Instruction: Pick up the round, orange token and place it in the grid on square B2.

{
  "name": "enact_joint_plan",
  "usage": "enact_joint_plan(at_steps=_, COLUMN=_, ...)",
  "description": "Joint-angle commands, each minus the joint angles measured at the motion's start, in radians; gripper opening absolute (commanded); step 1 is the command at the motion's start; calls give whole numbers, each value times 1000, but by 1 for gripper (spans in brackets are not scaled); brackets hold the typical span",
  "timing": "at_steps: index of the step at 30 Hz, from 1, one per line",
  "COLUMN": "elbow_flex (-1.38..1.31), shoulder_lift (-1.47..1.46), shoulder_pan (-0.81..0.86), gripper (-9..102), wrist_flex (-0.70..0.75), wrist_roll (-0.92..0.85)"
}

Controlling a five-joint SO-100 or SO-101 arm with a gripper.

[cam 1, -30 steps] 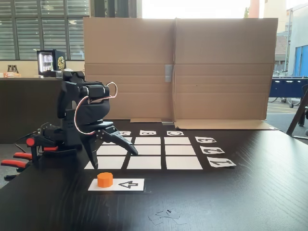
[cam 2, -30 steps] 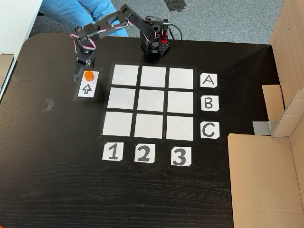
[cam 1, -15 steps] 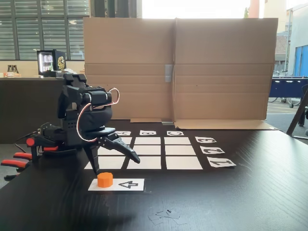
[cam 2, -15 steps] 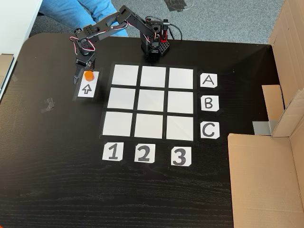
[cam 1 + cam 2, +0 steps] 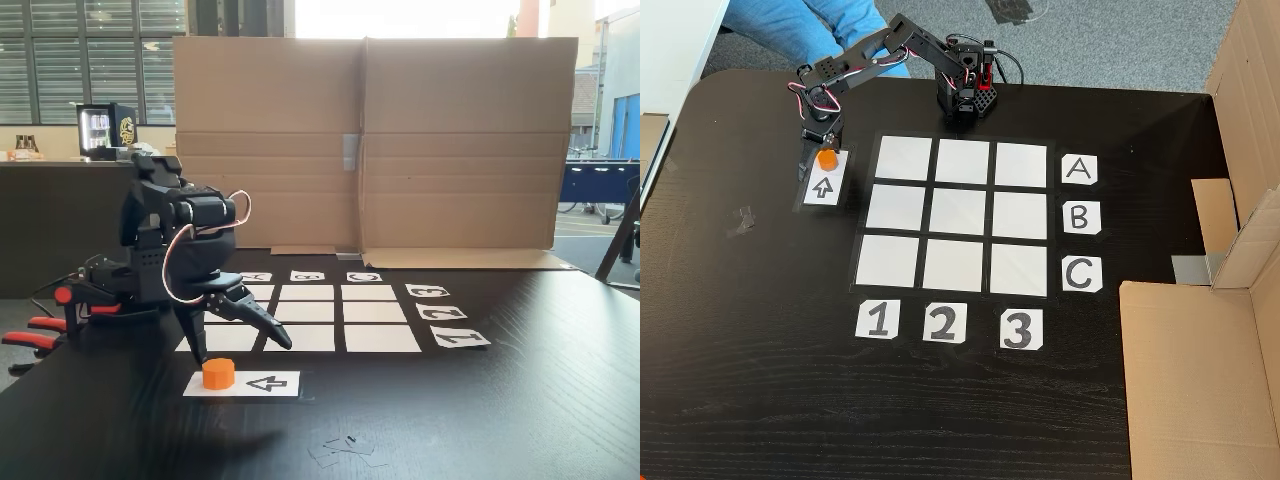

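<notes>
The round orange token (image 5: 218, 373) (image 5: 826, 158) sits on the end of a white strip with a black arrow (image 5: 266, 383) (image 5: 823, 188), beside the grid (image 5: 372, 338) (image 5: 1021, 164). My gripper (image 5: 240, 350) (image 5: 816, 160) is open and hangs low just over the token, one finger close beside it and the other spread away from the grid. Nothing is held. Square B2 (image 5: 307, 311) (image 5: 960, 213), the centre white rectangle, is bare.
A cardboard wall (image 5: 400, 140) (image 5: 1200, 370) stands along the far side of the grid. Letter and number labels (image 5: 1080, 217) (image 5: 943, 322) border two edges. Red-orange clamp handles (image 5: 30, 340) sit by the arm's base (image 5: 965, 95). A person's legs in jeans (image 5: 810, 25) are beyond the table.
The gripper has come down and moved a little closer to the token, still open. The token has not moved.
</notes>
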Motion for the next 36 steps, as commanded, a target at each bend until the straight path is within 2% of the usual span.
enact_joint_plan(at_steps=1, elbow_flex=-32, shoulder_lift=6, shoulder_pan=-6, gripper=63, wrist_flex=5, wrist_roll=8)
enact_joint_plan(at_steps=15, elbow_flex=-71, shoulder_lift=-12, shoulder_pan=20, gripper=62, wrist_flex=5, wrist_roll=8)
enact_joint_plan(at_steps=17, elbow_flex=-74, shoulder_lift=-14, shoulder_pan=20, gripper=52, wrist_flex=5, wrist_roll=5)
enact_joint_plan(at_steps=18, elbow_flex=-77, shoulder_lift=-14, shoulder_pan=20, gripper=44, wrist_flex=5, wrist_roll=2)
enact_joint_plan(at_steps=21, elbow_flex=-81, shoulder_lift=-14, shoulder_pan=12, gripper=5, wrist_flex=5, wrist_roll=-31)
enact_joint_plan(at_steps=24, elbow_flex=-81, shoulder_lift=-15, shoulder_pan=12, gripper=0, wrist_flex=5, wrist_roll=-32)
enact_joint_plan(at_steps=36, elbow_flex=-89, shoulder_lift=15, shoulder_pan=17, gripper=0, wrist_flex=5, wrist_roll=0)
